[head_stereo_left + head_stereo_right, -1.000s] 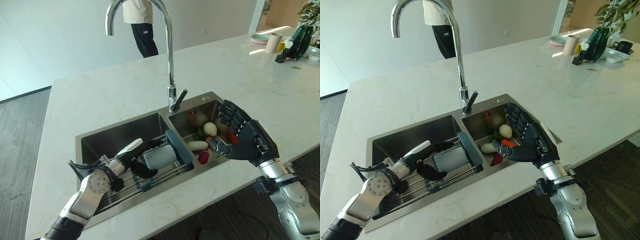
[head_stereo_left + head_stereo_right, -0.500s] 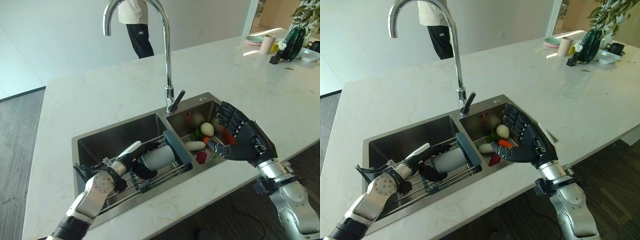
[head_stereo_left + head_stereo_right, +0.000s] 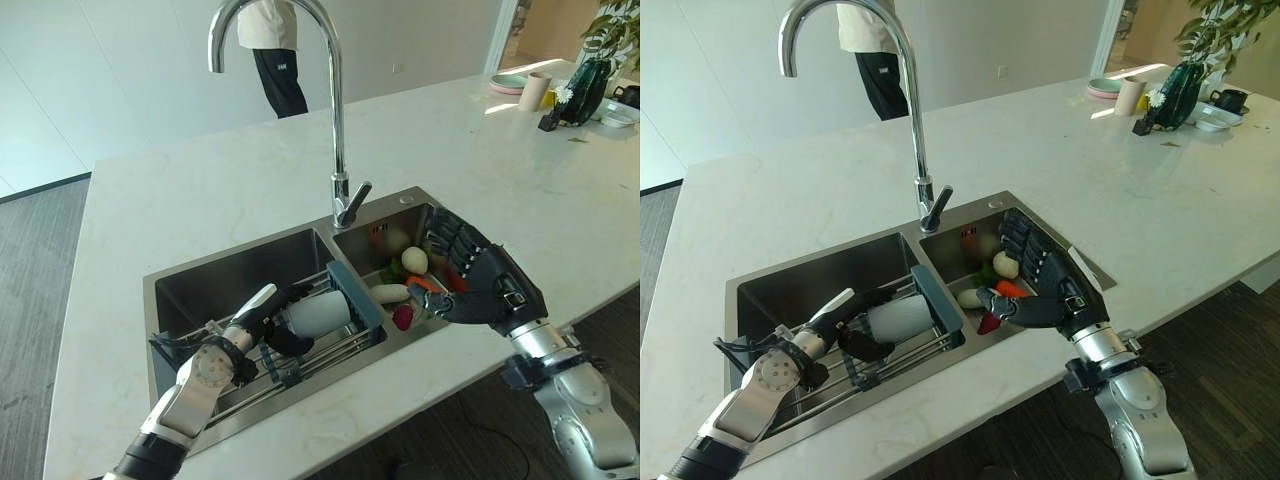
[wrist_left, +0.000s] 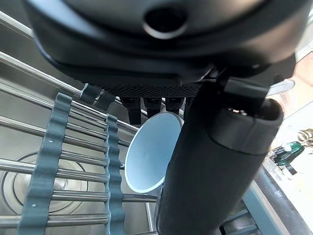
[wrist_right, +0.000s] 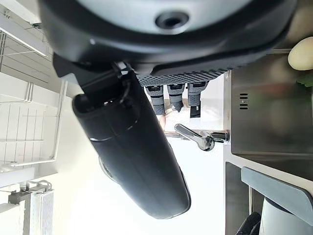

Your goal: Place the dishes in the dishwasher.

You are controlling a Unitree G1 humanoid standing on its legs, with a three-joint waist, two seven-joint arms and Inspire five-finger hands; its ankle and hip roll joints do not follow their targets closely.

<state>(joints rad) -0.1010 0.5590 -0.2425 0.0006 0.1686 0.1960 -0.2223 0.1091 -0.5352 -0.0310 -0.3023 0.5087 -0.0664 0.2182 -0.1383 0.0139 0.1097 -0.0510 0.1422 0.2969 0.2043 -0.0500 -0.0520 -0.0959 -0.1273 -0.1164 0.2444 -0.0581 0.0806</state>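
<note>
I see a double steel sink (image 3: pixel 240 262) set in a pale marble counter (image 3: pixel 200 190), with a tall curved faucet (image 3: pixel 335 110) rising behind the divider between the two basins. In the left basin a wire rack (image 3: pixel 300 355) with grey-blue end pieces spans the bowl, and a pale blue cup (image 3: pixel 318 313) lies on its side on the rack, its mouth turned toward my left hand (image 3: pixel 262 322). I have the left hand open round the cup: the dark fingers run along its top and the black thumb is at its lower side; in the left wrist view the cup's open rim (image 4: pixel 146 154) shows just past the fingers, above the rack bars. The right basin holds loose vegetables: a pale egg-shaped one (image 3: pixel 415 260), a white elongated one (image 3: pixel 390 292), an orange carrot (image 3: pixel 428 284) and a dark red one (image 3: pixel 404 316), with some green beneath. My right hand (image 3: pixel 480 285) hovers over this basin, palm toward the vegetables, fingers loosely bent and spread, holding nothing. At the far end of the counter stand a dark green vase with foliage (image 3: pixel 588 80), a beige cup (image 3: pixel 535 88) and a plate (image 3: pixel 510 80). A person (image 3: pixel 275 45) in a white top and dark trousers stands beyond the counter.
</note>
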